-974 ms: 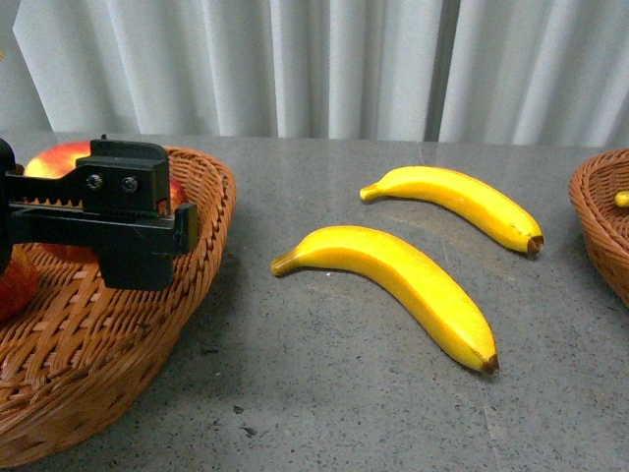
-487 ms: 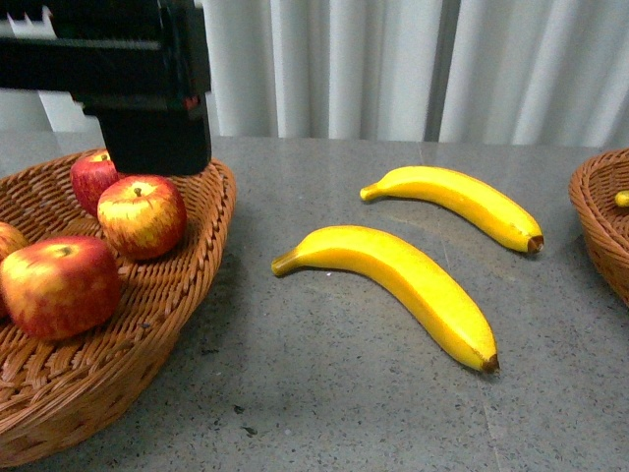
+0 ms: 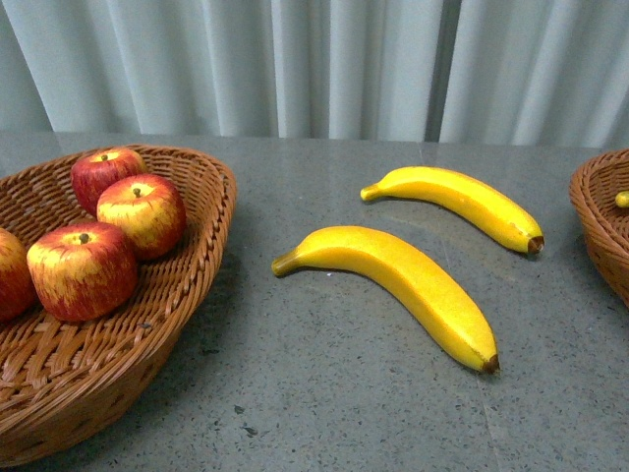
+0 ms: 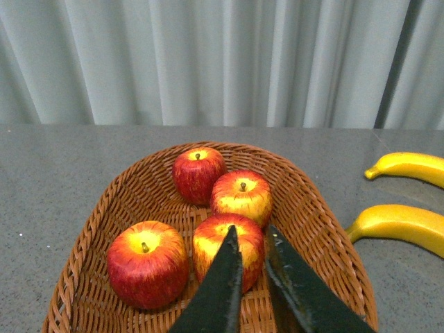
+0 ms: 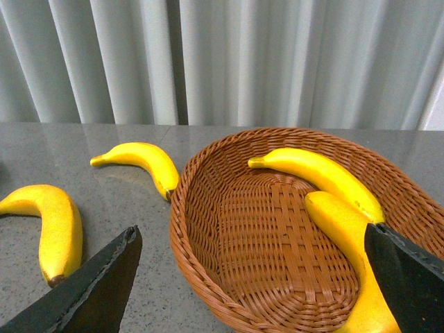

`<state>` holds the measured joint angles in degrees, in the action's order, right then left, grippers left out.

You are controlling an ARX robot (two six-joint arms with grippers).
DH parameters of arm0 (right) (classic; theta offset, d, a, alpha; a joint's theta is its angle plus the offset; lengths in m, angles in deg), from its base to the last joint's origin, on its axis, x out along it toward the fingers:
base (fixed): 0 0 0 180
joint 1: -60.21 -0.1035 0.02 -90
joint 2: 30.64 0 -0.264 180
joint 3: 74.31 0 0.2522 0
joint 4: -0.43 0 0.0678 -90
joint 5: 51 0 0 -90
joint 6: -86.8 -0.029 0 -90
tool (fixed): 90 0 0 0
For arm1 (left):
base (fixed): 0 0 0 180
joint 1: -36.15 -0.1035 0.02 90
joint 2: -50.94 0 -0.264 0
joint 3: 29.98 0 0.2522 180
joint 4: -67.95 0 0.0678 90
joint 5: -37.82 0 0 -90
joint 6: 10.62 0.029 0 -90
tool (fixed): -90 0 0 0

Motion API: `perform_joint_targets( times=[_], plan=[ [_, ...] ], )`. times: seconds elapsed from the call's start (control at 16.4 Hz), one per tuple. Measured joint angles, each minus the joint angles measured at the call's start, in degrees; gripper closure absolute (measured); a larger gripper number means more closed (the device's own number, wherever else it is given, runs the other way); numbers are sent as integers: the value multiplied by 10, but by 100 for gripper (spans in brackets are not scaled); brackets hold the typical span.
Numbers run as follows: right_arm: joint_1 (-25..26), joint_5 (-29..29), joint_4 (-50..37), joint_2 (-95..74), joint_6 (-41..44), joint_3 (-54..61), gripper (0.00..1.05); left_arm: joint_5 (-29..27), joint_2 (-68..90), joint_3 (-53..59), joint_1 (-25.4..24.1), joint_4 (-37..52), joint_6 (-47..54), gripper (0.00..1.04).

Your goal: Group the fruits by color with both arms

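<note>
Left gripper (image 4: 251, 236) hangs over the left basket (image 4: 104, 208). Its two dark fingers (image 4: 225, 284) are drawn almost together, with only a thin slit between them, and they clasp nothing. Below it we see four apples (image 4: 147, 263) lying in this wicker basket, red with yellow streaks and stems pointing up. The one nearest the fingertips is partly hidden behind them. From the front view the left basket (image 3: 197, 246) stands at the left edge of the surface (image 3: 295, 393). Three apples show whole there, and a fourth is cut off by the frame.

Our right gripper (image 5: 251, 232) is released. Its fingers (image 5: 104, 284) are spread wide apart and empty above the right basket (image 5: 187, 229). Two basket bananas (image 5: 319, 173) lie side by side in that basket, close to its wall. In the front view the right basket (image 3: 595, 216) sits at the right edge of the surface, and only a small yellow tip shows inside it.

Two more fruits wait on the bare grey speckled surface between the baskets. The near banana (image 3: 393, 285) lies toward the middle and the far banana (image 3: 452, 202) lies closer to the back edge. They run roughly parallel and do not touch. Both have their stem ends turned toward the left basket and their brown tips toward the right one. We see the same pair from the right wrist view, lying on the surface beside the right basket. A pale pleated curtain (image 3: 314, 69) hangs behind the back edge.
</note>
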<state>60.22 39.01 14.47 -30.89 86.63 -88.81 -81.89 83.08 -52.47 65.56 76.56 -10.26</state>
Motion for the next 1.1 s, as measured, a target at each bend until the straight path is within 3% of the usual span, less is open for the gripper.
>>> perform_joint_targets(
  times=[0.06, 0.12, 0.18, 0.73, 0.85, 0.91, 0.97, 1.1],
  plan=[
    [0, 0, 0, 0, 0, 0, 7, 35, -33, 13, -34, -18, 0, 102],
    [0, 0, 0, 0, 0, 0, 7, 71, -66, 24, -72, -35, -2, 103],
    [0, 0, 0, 0, 0, 0, 7, 103, -92, 34, -105, -52, -2, 103],
    [0, 0, 0, 0, 0, 0, 7, 217, -189, 63, -217, -116, -2, 103],
    [0, 0, 0, 0, 0, 0, 7, 286, -219, 80, -297, -127, -3, 103],
    [0, 0, 0, 0, 0, 0, 7, 293, -226, 79, -297, -128, -3, 103],
    [0, 0, 0, 0, 0, 0, 7, 298, -283, 79, -292, -218, -3, 103],
    [0, 0, 0, 0, 0, 0, 7, 295, -315, 76, -293, -221, -3, 103]
  ],
)
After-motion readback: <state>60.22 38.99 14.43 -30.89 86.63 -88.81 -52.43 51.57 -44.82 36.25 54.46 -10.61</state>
